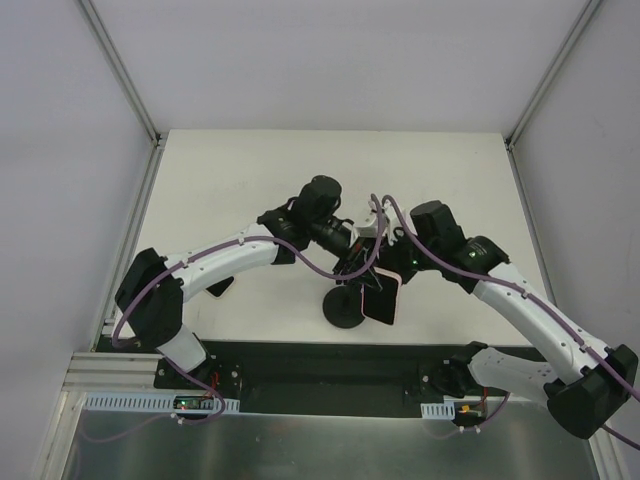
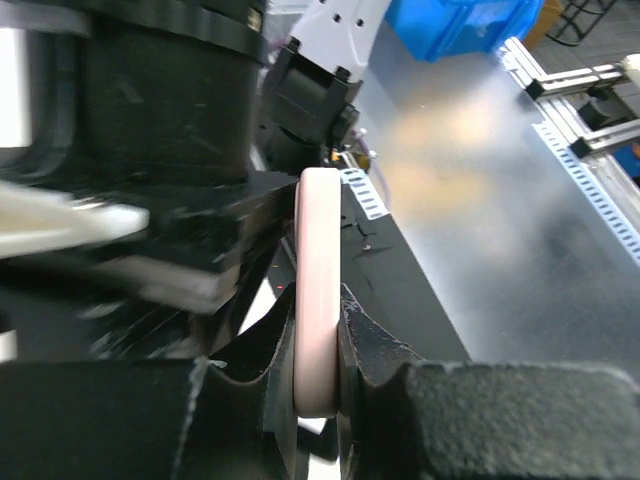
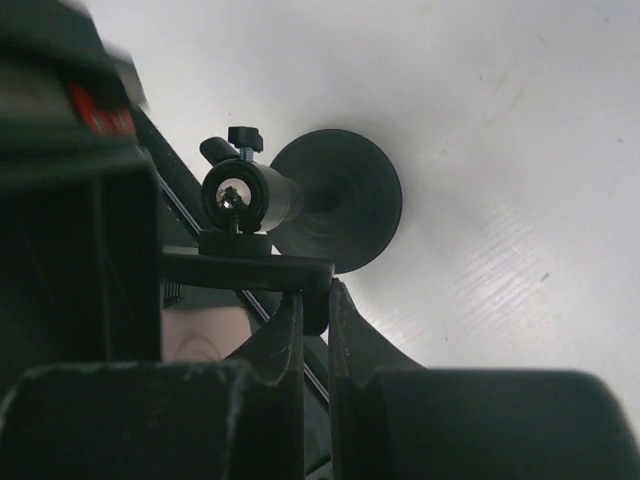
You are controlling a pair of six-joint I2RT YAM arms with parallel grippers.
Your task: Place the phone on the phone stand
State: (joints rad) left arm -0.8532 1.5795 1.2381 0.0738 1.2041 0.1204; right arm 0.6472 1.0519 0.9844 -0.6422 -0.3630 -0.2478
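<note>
The phone, in a pink case (image 1: 384,299), is held upright just right of the black phone stand (image 1: 345,309) near the table's front edge. My left gripper (image 1: 353,261) is shut on the phone. In the left wrist view its pink edge (image 2: 318,230) is pinched between my fingers (image 2: 372,345). My right gripper (image 1: 379,264) is shut on the end of the stand's black cradle bar (image 3: 250,268). In the right wrist view the gripper (image 3: 315,297) sits over the stand's round base (image 3: 350,200) and ball joint (image 3: 240,195). A patch of pink case (image 3: 200,330) shows under the bar.
The white table (image 1: 250,180) has walls at the back and sides. A black strip (image 1: 300,365) and metal rails (image 1: 130,403) run along the near edge by the arm bases. A blue bin (image 2: 460,22) stands off the table in front.
</note>
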